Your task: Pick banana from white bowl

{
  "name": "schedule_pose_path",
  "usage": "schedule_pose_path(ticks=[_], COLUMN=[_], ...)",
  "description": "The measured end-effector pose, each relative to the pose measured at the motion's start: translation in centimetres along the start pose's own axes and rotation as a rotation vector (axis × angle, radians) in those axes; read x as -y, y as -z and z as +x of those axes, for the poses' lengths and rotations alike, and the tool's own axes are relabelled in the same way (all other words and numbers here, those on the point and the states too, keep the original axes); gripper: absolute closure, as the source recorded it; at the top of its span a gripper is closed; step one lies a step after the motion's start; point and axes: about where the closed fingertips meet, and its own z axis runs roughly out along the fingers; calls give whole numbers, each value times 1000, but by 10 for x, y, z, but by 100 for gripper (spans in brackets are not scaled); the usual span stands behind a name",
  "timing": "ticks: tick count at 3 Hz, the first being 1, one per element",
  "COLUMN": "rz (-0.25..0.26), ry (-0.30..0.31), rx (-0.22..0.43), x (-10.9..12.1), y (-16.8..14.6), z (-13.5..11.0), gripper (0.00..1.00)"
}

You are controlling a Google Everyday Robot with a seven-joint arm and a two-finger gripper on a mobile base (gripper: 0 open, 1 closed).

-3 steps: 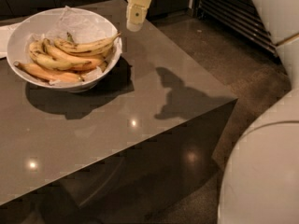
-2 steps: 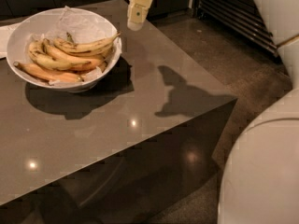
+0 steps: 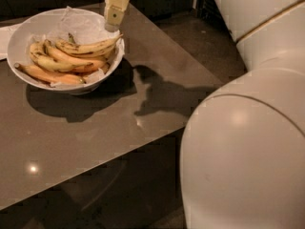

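Note:
The white bowl (image 3: 28, 30) stands at the back left of the brown table, lined with crumpled white paper and holding several bananas. The long speckled banana (image 3: 88, 47) lies on top of the pile, its thin stem pointing right over the rim. A plumper orange-toned banana (image 3: 45, 73) lies along the front of the bowl. My gripper (image 3: 113, 20) hangs from the top edge, tip down, just above the bowl's right rim and the banana's stem end. It holds nothing that I can see.
The brown table (image 3: 95, 128) ends at a front edge running from lower left to mid right. My white robot body (image 3: 243, 151) fills the right side. A white sheet (image 3: 4, 39) lies at the far left. The floor behind is dark.
My gripper has moved left, from beside the bowl to over its right rim. Its shadow on the table has shifted left too. The bowl and bananas have not moved.

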Motion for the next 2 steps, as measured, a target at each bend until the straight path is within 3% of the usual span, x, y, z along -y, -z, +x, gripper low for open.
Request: schedule_pose_path(ticks=[2], rz=[-53], ry=[21], rx=[8], x=[5], y=[-32], z=[-26], gripper=[21])
